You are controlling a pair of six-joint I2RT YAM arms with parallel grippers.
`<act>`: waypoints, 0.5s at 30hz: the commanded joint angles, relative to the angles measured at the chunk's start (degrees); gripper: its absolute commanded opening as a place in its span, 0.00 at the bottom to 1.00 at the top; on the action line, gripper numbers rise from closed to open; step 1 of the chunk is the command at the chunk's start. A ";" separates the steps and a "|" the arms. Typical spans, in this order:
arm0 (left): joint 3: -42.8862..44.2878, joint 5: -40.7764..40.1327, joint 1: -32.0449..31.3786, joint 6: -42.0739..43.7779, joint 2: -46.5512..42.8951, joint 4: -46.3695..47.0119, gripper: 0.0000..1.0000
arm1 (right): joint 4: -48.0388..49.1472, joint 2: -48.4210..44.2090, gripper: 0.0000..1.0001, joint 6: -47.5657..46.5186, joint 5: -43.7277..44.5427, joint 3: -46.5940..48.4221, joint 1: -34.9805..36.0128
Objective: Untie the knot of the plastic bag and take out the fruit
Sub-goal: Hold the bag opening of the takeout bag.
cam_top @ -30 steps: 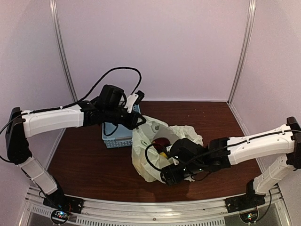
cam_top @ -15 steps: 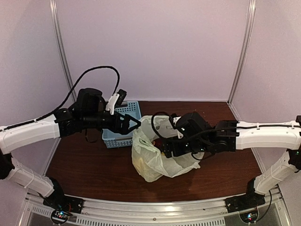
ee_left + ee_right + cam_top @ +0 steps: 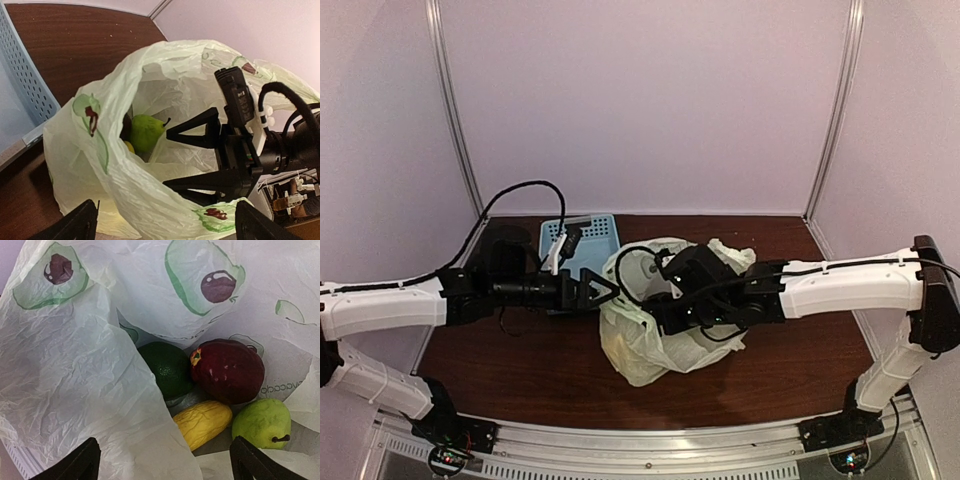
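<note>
The plastic bag sits mid-table with its mouth open, and the knot is out of view. My right gripper is open and reaches down into the mouth. In the right wrist view my right gripper hangs over the fruit: a dark red one, a dark green one, a yellow one and a green pear. A fold of the bag covers the left side. My left gripper is open beside the bag's left rim, holding nothing.
A light blue perforated basket stands behind my left gripper, close to the bag; its wall shows in the left wrist view. Pale walls enclose the brown table at back and sides.
My left gripper went from shut to open and its arm moved at the same height, left of the bag. My right arm swung from the bag's front to over its mouth, jaws widening.
</note>
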 commanded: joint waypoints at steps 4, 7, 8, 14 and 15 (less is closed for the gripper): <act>0.28 2.90 -1.84 -3.93 4.12 8.85 0.97 | 2.86 0.16 0.91 0.61 -0.30 -0.31 0.49; -0.18 2.47 -2.34 -4.36 5.60 8.63 0.97 | 1.88 0.02 0.91 0.20 1.25 0.37 0.48; -0.35 2.10 -2.37 -4.60 6.02 8.27 0.97 | 1.60 -0.11 0.91 0.08 1.64 0.51 0.48; -0.27 1.10 -2.46 -4.12 7.83 8.38 0.89 | -0.14 -0.73 0.91 -0.63 3.61 1.18 0.40; -0.25 1.53 -2.41 -4.12 8.24 8.84 0.81 | -0.40 -0.82 0.91 -0.64 3.93 1.23 0.41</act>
